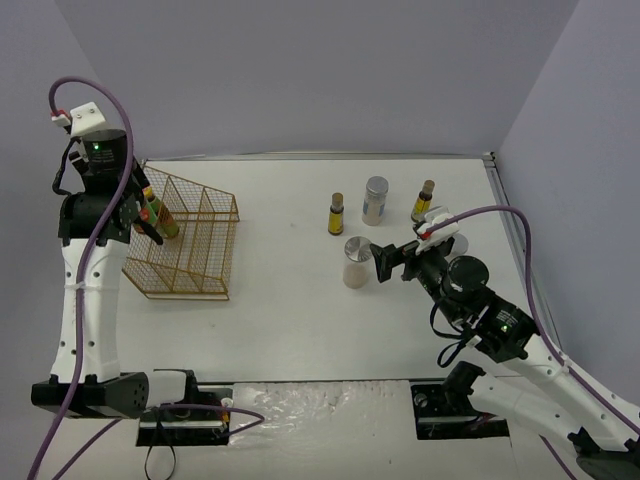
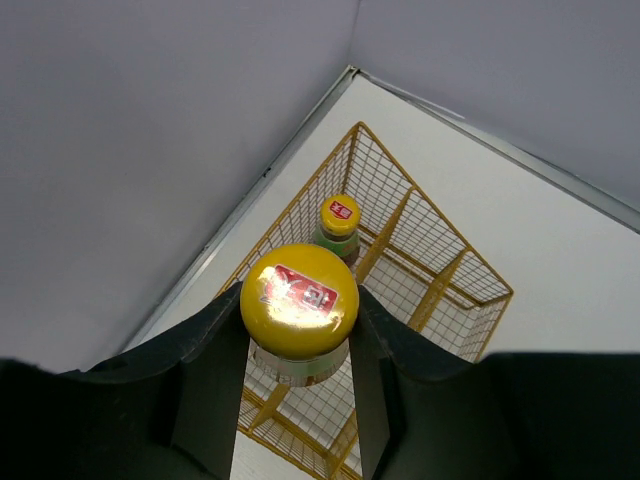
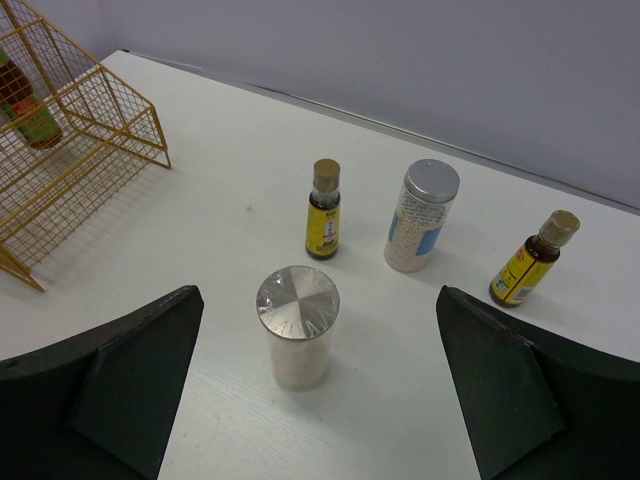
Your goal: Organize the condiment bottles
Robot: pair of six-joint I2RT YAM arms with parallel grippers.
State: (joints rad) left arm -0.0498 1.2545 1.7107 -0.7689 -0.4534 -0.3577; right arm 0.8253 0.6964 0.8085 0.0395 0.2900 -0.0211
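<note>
A sauce bottle (image 2: pixel 299 300) is clamped by the left fingers (image 2: pixel 200 400) over the rack (image 2: pixel 440 270), its twin (image 2: pixel 339 225) inside shown best from the left wrist; the right fingers (image 3: pixel 120 390) are held apart

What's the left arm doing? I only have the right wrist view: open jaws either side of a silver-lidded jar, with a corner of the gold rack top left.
Observer: The left jaws are shut on a yellow-capped sauce bottle, held upright over the gold wire rack.
Operator: Anything in that rack yet?
Observer: Yes, one matching sauce bottle stands in the end compartment, just beyond the held one.
</note>
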